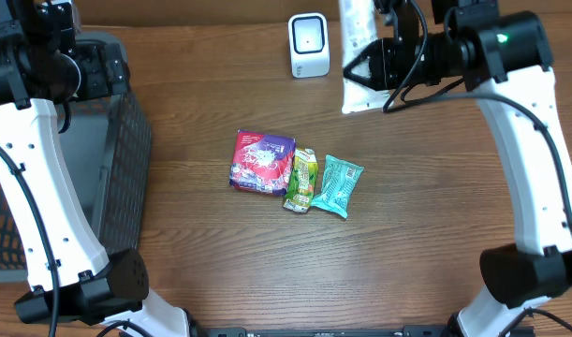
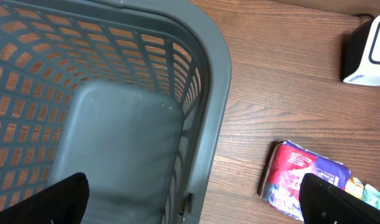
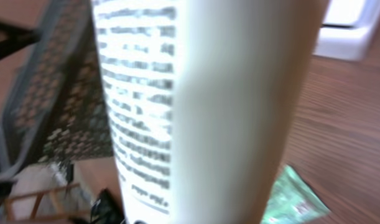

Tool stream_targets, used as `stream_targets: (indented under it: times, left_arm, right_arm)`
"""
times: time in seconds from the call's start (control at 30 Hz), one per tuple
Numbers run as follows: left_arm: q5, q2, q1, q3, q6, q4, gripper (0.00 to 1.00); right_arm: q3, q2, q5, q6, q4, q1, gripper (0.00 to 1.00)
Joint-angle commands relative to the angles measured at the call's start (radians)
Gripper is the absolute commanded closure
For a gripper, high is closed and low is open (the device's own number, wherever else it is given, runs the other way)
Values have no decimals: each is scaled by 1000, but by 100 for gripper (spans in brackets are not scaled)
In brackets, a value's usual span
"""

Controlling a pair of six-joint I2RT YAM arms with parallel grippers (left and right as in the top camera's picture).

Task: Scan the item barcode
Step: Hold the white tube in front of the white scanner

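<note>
No wording can be read anywhere: the rows of dark print running down the white tube (image 3: 208, 93) in the right wrist view are blurred past reading, and the printing on the purple-and-pink packet (image 1: 261, 161), the green packet (image 1: 302, 180) and the teal packet (image 1: 339, 184) mid-scene is too small.
</note>
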Motion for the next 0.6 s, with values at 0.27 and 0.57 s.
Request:
stream_targets:
  times: [0.27, 0.57]
  left_arm:
    - [11, -6, -9, 2, 16, 2, 1]
    - [11, -6, -9, 2, 16, 2, 0]
  right_arm:
    - [2, 15, -272, -95, 93, 14, 97]
    - [28, 18, -121, 164, 267, -1, 97]
